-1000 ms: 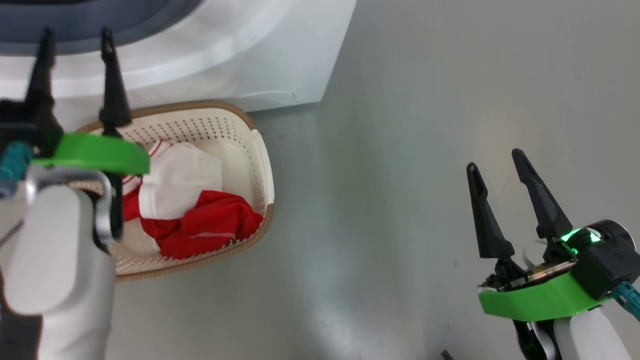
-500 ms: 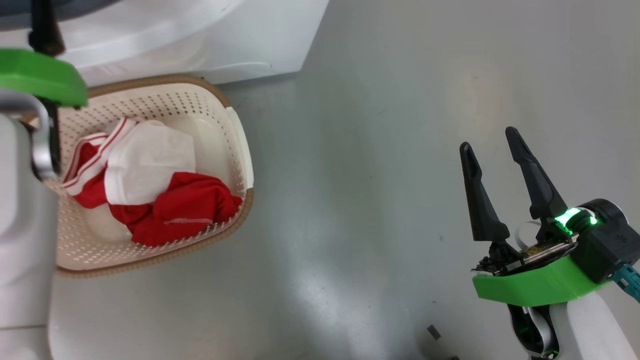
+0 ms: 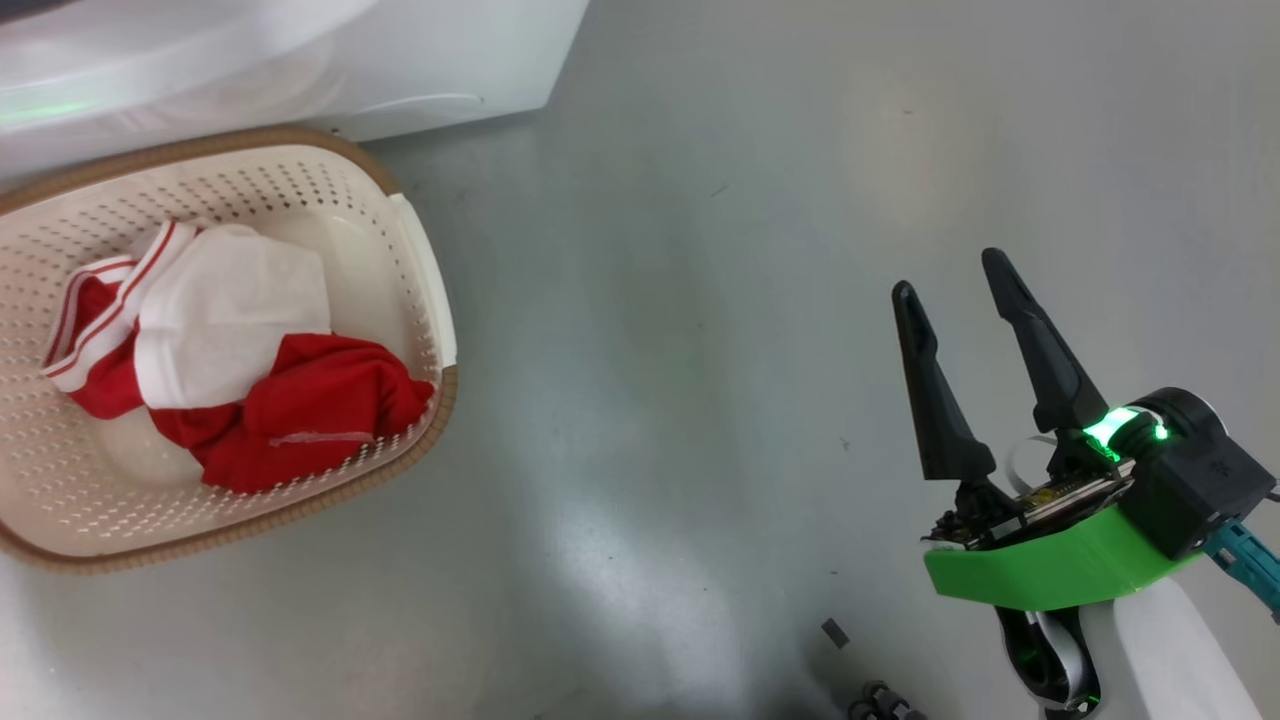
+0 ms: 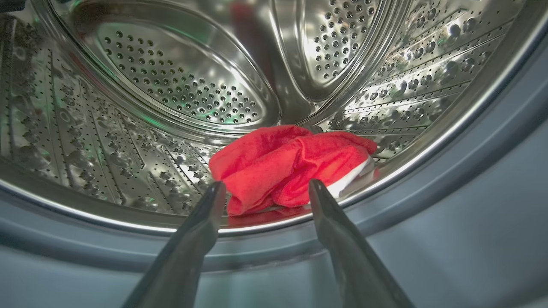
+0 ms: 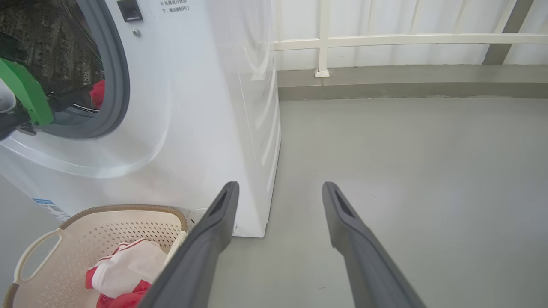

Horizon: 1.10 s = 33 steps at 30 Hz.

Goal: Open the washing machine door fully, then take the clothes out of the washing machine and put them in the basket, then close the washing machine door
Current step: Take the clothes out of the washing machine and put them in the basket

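Observation:
A red garment with a white edge lies at the front of the steel drum of the washing machine. My left gripper is open at the drum mouth, its fingertips just short of the garment. Its green wrist part reaches into the opening. The basket stands on the floor before the machine, holding red and white clothes. My right gripper hangs open and empty over the floor, well right of the basket. The washing machine door is out of view.
Grey floor stretches between the basket and my right arm. A low grey kerb and a white railing run behind the machine. Small dark bits lie near the head view's bottom edge.
The head camera has turned, so the basket and machine sit further left and up. My left arm has moved out of the head view. The right gripper has stayed open.

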### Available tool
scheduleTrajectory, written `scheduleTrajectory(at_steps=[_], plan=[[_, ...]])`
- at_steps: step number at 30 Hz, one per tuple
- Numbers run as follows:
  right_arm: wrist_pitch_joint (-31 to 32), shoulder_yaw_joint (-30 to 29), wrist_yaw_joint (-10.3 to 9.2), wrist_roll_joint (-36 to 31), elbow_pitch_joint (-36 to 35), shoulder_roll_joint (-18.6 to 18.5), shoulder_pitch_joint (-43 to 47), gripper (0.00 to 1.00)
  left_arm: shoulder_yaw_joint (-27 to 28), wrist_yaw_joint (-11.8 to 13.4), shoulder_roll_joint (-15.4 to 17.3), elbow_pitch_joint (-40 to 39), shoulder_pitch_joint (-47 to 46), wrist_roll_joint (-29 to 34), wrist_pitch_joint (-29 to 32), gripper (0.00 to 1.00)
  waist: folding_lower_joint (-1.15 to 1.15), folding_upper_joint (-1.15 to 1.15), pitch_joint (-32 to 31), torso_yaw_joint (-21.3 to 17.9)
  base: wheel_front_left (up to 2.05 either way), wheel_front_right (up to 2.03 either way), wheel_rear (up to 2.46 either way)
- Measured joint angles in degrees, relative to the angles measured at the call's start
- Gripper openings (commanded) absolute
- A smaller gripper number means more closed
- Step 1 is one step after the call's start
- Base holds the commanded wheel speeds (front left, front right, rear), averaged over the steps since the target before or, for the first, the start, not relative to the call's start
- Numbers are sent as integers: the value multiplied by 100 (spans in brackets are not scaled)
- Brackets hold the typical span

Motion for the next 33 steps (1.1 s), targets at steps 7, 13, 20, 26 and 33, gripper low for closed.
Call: scheduleTrajectory(at_steps=[7, 13, 20, 26, 33], plan=[[0, 155, 0, 1, 43, 3, 0, 100, 9, -24, 170, 532, -354, 21, 47, 100, 0, 0, 79, -159, 0, 0, 0], [0, 226, 0, 57, 59, 3, -1, 100, 12, -23, 264, 961, -709, 18, 140, 100, 0, 0, 133, -263, 0, 0, 0], [0, 316, 0, 59, 62, 4, -1, 100, -10, -18, 332, 1295, -801, -42, 130, 100, 0, 0, 167, -362, 0, 0, 0], [0, 357, 0, 59, 53, 7, 7, 100, -107, 24, 425, 1536, -904, -40, 104, 100, 0, 0, 161, -479, 0, 0, 0], [0, 357, 0, 58, 56, 7, 11, 100, -236, 25, 498, 1655, -983, -34, -24, 47, 0, 0, 145, -538, 0, 0, 0]])
